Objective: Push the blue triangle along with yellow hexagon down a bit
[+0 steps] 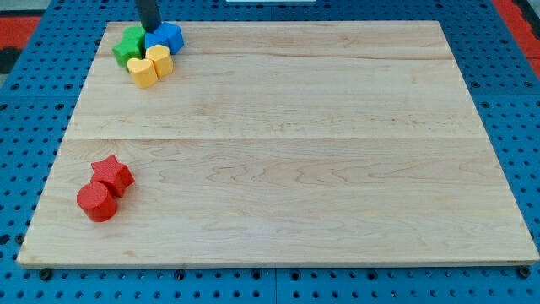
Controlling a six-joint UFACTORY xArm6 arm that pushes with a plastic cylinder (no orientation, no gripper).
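A cluster of blocks sits at the top left of the wooden board (278, 143). The blue block (166, 37), whose shape is hard to make out, lies at the cluster's upper right. A yellow heart-shaped block (143, 73) is at the lower left, and a second yellow block (159, 58) touches it just below the blue one. A green block (129, 44) lies on the cluster's left. My tip (150, 29) comes down from the view's top edge. It stands at the cluster's top, between the green and blue blocks and touching or nearly touching them.
A red star (113, 175) and a red cylinder (97, 203) lie together near the board's lower left. The board rests on a blue pegboard surface (34, 101), with its top edge just behind the cluster.
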